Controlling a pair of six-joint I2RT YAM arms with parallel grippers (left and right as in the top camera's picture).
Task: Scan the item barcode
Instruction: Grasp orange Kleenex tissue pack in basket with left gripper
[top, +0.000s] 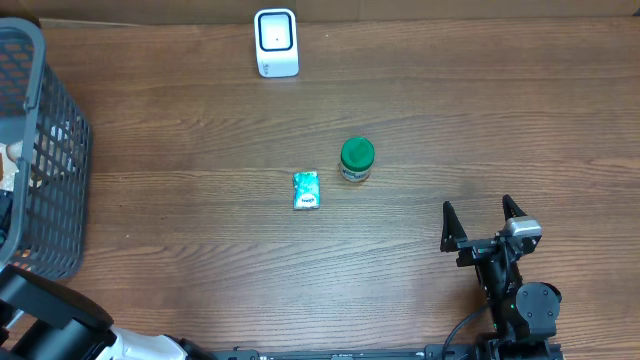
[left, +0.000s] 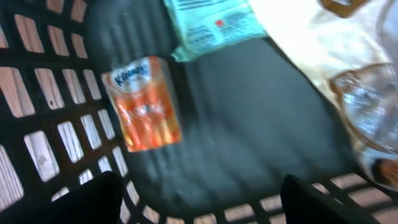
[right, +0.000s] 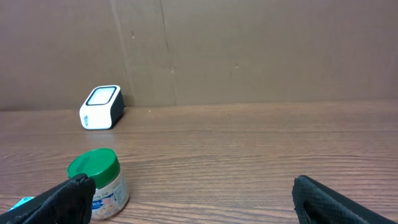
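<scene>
Two claws show, both with jaws apart and holding nothing: the right claw (top: 485, 217) rests at the near right of the bench (top: 450, 120), fingers spread and pointing toward the far edge; the left claw (left: 199, 199) hangs inside the basket (top: 50, 150) at the left, its dark fingertips (left: 93, 199) wide over the basket floor. Below that claw lies an orange tissue pack (left: 144, 102), its clear wrap printed with a blue brand name at the top, lying flat and slightly tilted on the dark floor near the lattice wall. Just beyond it sits a pale teal packet (left: 214, 22) with small print and a red mark, and to the right a clear plastic bag (left: 348, 81), blurred. Out on the bench, near the middle, a small teal pack (top: 306, 190) lies flat, and just beside it to the right stands a jar (top: 357, 159) with a green lid and a printed label. Farthest off, at the back edge, the white scanner (top: 276, 42) stands with its dark window facing up.
</scene>
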